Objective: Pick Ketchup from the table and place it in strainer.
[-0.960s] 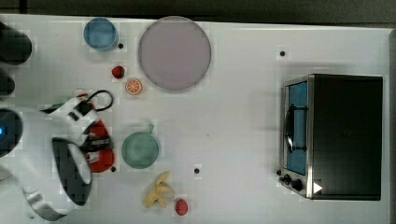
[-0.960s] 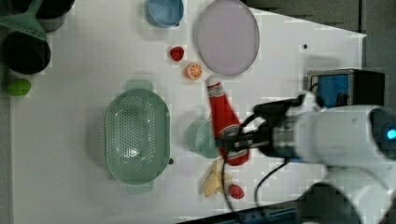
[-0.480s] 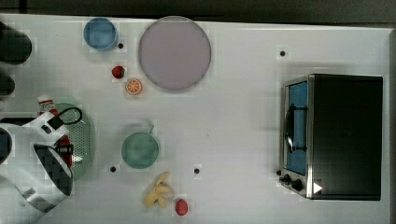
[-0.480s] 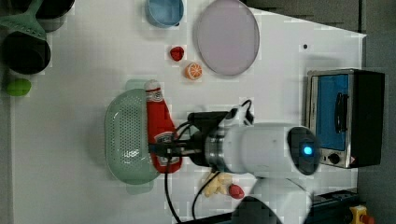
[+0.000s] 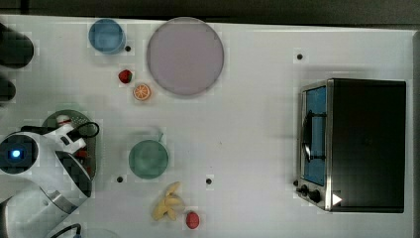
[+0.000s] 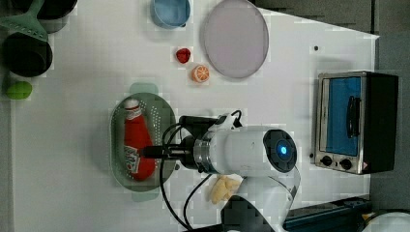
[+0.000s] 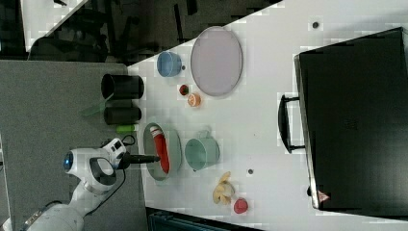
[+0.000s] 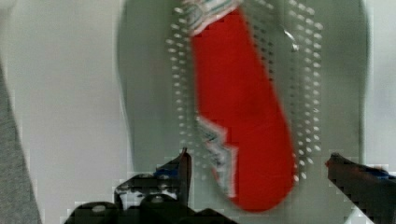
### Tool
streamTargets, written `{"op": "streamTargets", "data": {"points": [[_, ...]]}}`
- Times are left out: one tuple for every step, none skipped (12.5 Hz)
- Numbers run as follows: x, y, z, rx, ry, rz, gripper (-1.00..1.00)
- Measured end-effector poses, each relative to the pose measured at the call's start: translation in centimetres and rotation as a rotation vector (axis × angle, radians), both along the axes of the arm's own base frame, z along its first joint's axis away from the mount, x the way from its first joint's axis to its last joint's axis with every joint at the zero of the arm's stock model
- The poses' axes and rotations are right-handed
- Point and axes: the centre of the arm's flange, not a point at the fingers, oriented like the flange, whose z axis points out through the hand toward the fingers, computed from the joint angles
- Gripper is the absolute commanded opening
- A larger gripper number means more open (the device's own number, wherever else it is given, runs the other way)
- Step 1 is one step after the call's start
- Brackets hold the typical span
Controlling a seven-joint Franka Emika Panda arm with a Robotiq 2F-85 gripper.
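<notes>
On the white worktop (image 7: 269, 120), the ketchup (image 7: 160, 149) lies lengthwise inside the pale green strainer (image 7: 174, 139). The end effector (image 7: 153, 158) reaches over the strainer's rim beside the bottle. A teal mug (image 7: 202, 153) stands just beside the strainer.

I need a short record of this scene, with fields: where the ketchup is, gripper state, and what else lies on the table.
ketchup: lying on its side inside the strainer
gripper: open, fingers either side of the bottle's base, not gripping
table, other items: teal mug, lilac plate, blue bowl, toaster oven
</notes>
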Motion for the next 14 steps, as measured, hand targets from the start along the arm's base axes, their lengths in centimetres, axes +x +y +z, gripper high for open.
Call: {"op": "streamTargets", "data": {"points": [[0.0,-0.1,0.2,-0.001,-0.001,-0.012,1.00],[0.3,-0.2,1.0,-0.002,-0.016,-0.025,1.00],[0.7,-0.5,2.4,0.000,-0.046,-0.038,1.00],[1.2,-1.0,4.2,0.000,-0.084,-0.052,1.00],[2.0,-1.7,6.6,-0.001,-0.133,-0.070,1.00],[2.9,-2.7,9.0,0.000,-0.185,-0.099,1.00],[3.9,-4.0,11.6,-0.009,-0.235,-0.128,1.00],[5.1,-5.7,14.1,-0.039,-0.263,-0.157,1.00],[6.1,-7.9,16.2,-0.082,-0.258,-0.198,1.00],[7.4,-10.5,18.3,-0.120,-0.252,-0.249,1.00],[8.7,-13.5,20.5,-0.148,-0.253,-0.308,1.00],[9.8,-17.0,22.4,-0.192,-0.228,-0.370,1.00],[10.8,-20.8,24.4,-0.224,-0.206,-0.439,1.00],[11.7,-24.7,26.3,-0.236,-0.193,-0.513,1.00]]}}
